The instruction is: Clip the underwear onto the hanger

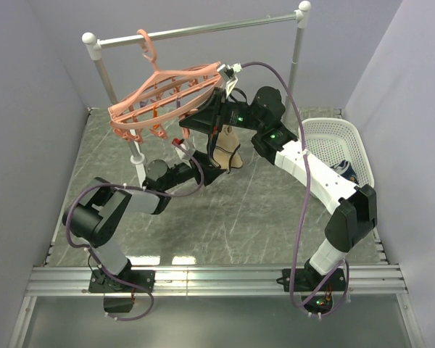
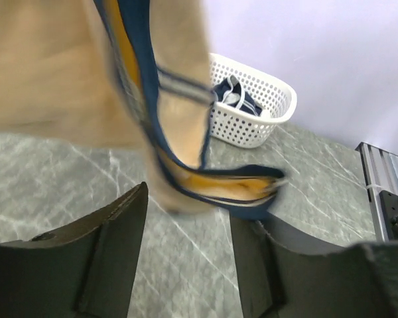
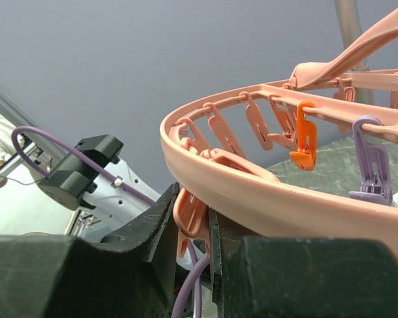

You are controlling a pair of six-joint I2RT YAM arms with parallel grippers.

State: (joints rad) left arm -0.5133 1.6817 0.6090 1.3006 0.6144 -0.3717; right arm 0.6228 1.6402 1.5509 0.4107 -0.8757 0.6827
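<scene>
1. We see a silver metal clothes rack with round white knobs on its corners (image 1: 217, 26) at the far end of the table. Its horizontal bar runs across the top of the overhead view.
2. A white perforated plastic laundry basket (image 1: 326, 125) sits on the table at the far right, beside the wall.
3. Inside it lies a crumpled dark navy garment with pale stripes (image 2: 235, 96).
4. Everything rests on a grey marbled tabletop with thin white veins (image 1: 261, 217).
5. A ribbed aluminium rail (image 1: 217, 279) runs along the near edge.
6. Pale lilac walls (image 1: 29, 109) enclose three sides.
</scene>
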